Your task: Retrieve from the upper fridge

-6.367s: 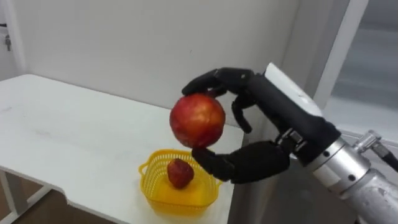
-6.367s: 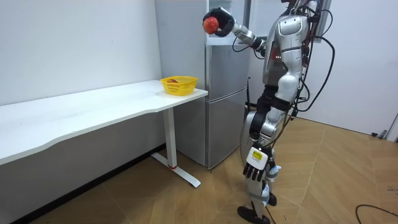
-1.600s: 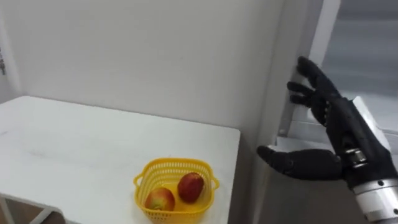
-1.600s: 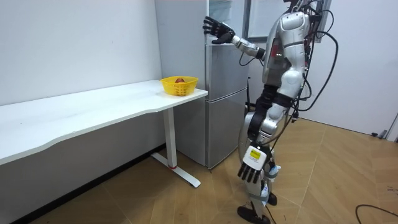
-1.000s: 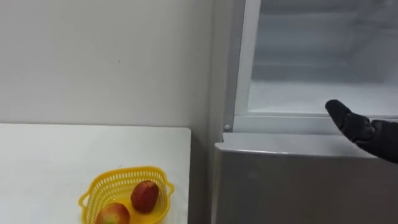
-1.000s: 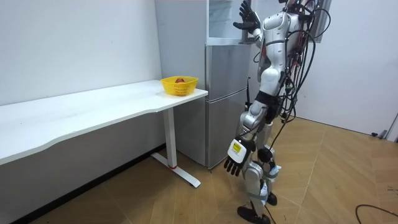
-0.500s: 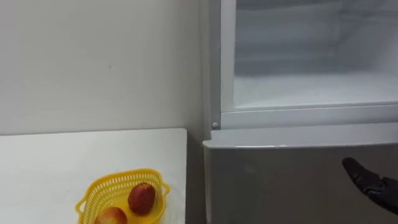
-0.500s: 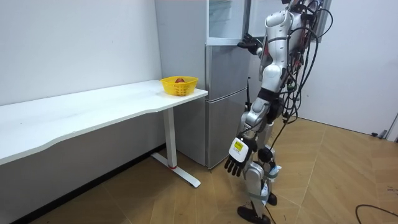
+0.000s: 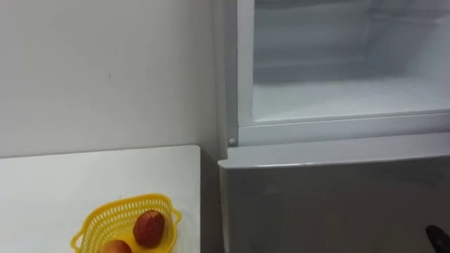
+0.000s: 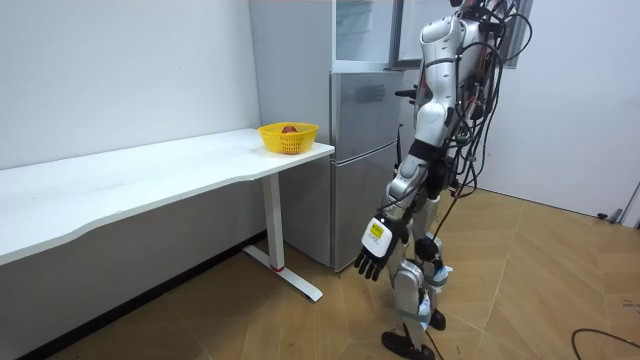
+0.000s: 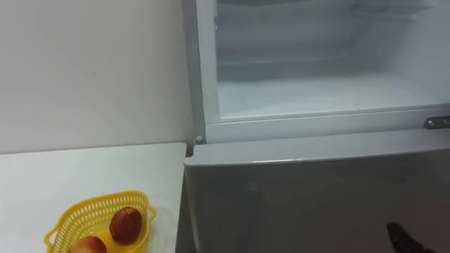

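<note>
Retrieval looks finished: two red fruits [image 9: 148, 228] sit in the yellow basket [image 9: 125, 201] at the worktop's [image 9: 63, 183] fridge-side edge, the open upper fridge [image 9: 337, 98] looks bare, the left hand [image 10: 368, 262] hangs spread, and I cannot tell the right hand's [image 11: 402, 239] state.

We see a plain white wall [image 10: 130, 70] running behind a long white desk [image 10: 150, 175]. The desk's top has a wavy front edge and rests on a white leg [image 10: 272, 225] with a flat foot. Its far end stands just beside a tall grey fridge [image 10: 360, 150]. The floor [image 10: 540, 290] is warm brown wood, laid in angled planks. A white side wall [image 10: 590, 100] closes the room on the room view's right. The light falls soft and even over everything.
</note>
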Motion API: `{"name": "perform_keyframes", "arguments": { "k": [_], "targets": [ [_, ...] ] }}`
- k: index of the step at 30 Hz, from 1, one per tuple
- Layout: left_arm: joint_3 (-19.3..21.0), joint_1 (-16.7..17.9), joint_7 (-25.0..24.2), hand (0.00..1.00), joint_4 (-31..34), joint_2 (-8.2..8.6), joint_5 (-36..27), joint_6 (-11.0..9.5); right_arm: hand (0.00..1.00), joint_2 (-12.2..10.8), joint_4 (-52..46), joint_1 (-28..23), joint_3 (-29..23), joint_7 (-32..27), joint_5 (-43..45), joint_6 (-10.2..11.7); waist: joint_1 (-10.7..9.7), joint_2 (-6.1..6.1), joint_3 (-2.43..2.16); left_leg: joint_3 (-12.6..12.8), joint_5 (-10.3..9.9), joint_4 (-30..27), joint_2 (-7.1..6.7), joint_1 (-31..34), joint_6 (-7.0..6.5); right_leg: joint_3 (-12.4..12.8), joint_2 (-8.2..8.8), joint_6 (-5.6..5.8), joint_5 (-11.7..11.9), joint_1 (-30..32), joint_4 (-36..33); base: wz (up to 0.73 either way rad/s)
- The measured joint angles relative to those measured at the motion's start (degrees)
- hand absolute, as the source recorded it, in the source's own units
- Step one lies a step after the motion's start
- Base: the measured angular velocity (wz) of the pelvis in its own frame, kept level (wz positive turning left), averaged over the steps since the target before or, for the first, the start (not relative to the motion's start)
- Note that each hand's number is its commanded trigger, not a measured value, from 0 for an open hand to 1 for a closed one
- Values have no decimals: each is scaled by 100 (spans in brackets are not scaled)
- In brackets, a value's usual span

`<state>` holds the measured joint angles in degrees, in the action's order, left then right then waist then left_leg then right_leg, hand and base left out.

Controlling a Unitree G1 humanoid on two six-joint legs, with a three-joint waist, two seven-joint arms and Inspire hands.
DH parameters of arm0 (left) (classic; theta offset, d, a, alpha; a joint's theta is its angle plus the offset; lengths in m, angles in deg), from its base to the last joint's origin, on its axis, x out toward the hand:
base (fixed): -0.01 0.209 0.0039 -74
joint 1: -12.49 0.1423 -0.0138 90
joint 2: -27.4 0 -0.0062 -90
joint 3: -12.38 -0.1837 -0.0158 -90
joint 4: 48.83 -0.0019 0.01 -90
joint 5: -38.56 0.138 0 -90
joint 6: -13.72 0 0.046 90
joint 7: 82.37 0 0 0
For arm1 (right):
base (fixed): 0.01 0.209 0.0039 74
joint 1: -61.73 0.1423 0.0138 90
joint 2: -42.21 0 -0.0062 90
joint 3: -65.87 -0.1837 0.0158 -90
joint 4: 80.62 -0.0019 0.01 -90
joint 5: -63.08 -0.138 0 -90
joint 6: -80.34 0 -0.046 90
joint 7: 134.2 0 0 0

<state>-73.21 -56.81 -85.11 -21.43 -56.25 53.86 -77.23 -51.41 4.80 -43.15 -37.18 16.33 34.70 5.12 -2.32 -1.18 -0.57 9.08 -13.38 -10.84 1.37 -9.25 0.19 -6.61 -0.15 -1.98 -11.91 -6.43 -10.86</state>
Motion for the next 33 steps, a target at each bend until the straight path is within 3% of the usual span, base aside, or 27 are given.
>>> {"name": "perform_keyframes", "arguments": {
  "k": [7, 14, 21, 25, 30, 33],
  "targets": [
    [-24, 24, -14, 0, 121, 7, -13, -1, 0, -51, 174, -36, -172, -734, -481, 16, -43, 10, 10, 9, 1, 4, 0, 95, 0, -23, -12, 1, -2, 104, 7, 0],
    [-19, 25, -40, 0, 120, 10, -222, -2, 0, -68, 791, 0, -248, -855, -1701, 32, -76, 123, 11, 36, 1, 11, -10, 122, 0, 8, -20, 6, -3, 133, 6, -1],
    [341, 30, -39, 0, 241, 7, -220, -23, 0, -52, 1145, 73, -1247, -843, -3335, 24, -125, 182, 30, 35, 1, 14, -12, 168, 0, -32, -21, 14, -9, 160, 4, 2],
    [579, 127, -20, 0, 289, -24, -225, -30, 0, 41, 1621, 334, -1901, -788, -4522, 23, -233, 289, 30, 33, 1, 15, -9, 148, 0, 5, -28, 12, -7, 139, -1, 0],
    [757, 257, -18, 0, 577, -24, -226, -37, 0, 120, 1807, 488, -2445, -844, -5108, 36, -326, 328, 43, 37, 1, 13, -16, 190, -1, 13, 1, 22, -14, 155, 7, 0],
    [918, 257, -17, 0, 611, -35, -229, -41, 0, 287, 2124, 709, -2615, -755, -5270, 35, -373, 350, 50, 39, 1, 11, -15, 192, 0, 41, 2, 27, -36, 177, 7, 0]
  ]
}}
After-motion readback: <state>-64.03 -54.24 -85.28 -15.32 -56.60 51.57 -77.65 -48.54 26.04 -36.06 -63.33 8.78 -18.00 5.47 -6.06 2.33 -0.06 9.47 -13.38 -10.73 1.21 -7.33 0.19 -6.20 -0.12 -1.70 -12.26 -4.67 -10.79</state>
